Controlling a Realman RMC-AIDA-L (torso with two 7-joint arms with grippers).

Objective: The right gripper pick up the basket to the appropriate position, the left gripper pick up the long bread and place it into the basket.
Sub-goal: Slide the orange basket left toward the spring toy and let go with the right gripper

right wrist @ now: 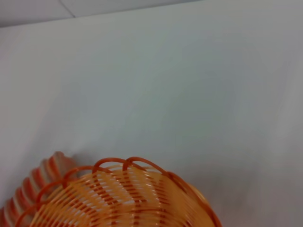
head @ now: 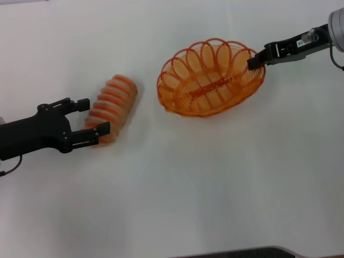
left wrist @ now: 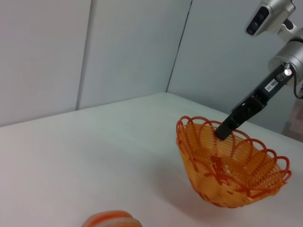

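Note:
The orange wire basket is right of the table's middle, tipped up on its right side. My right gripper is shut on its right rim; it also shows in the left wrist view, pinching the rim of the tilted basket. The long bread, pale with orange ridges, lies on the table to the left of the basket. My left gripper is open at the bread's near end, one finger over it and the other to its left. The right wrist view shows the basket's rim and the bread's end beyond it.
The white table spreads around both objects. A dark edge runs along the table's front. In the left wrist view grey wall panels stand behind the table's far edge.

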